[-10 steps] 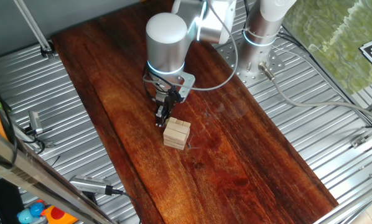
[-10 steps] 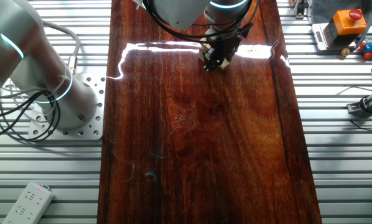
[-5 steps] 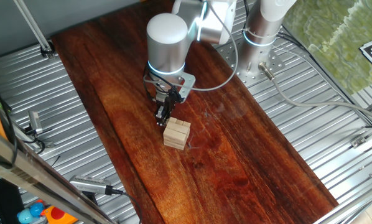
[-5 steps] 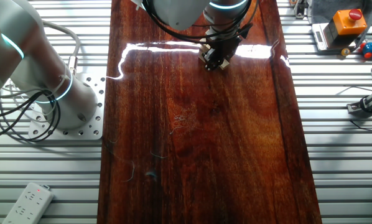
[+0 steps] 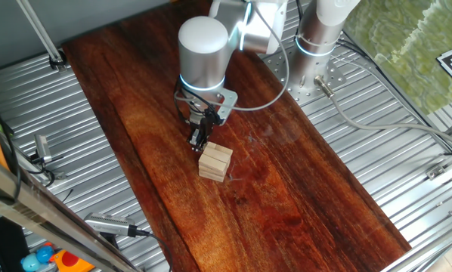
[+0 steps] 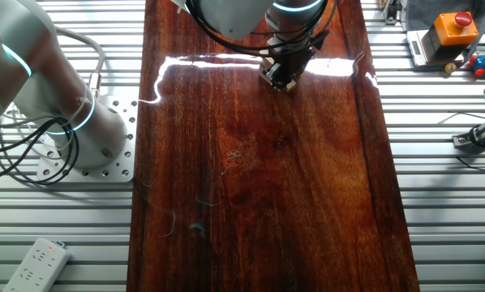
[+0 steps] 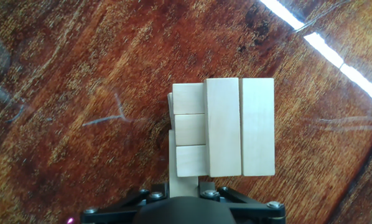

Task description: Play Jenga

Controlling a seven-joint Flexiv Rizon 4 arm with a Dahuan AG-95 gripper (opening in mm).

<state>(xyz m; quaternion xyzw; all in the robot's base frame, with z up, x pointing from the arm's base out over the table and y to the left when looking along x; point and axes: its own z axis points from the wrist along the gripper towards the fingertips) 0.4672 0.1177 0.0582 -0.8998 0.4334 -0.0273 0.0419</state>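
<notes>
The Jenga stack (image 5: pixel 215 162) is a small pile of pale wooden blocks on the dark wooden board (image 5: pixel 286 196). In the hand view the stack (image 7: pixel 223 127) shows two long top blocks, with three block ends of the layer beneath on their left. One pale block (image 7: pixel 183 179) sticks out of the stack's lower part toward the hand. My gripper (image 7: pixel 184 184) is shut on that block's end, its dark fingers on either side. In the one fixed view the gripper (image 5: pixel 199 142) points down right beside the stack. In the other fixed view the gripper (image 6: pixel 281 77) hides most of the stack.
The robot base (image 6: pixel 80 122) and its cables stand on the ribbed metal table left of the board. A box with a red button (image 6: pixel 449 28) is at the far right, and a white power strip (image 6: pixel 36 261) at the near left. Tools lie beside the board (image 5: pixel 113 225).
In the other fixed view the gripper has not moved. The stack has stayed in place.
</notes>
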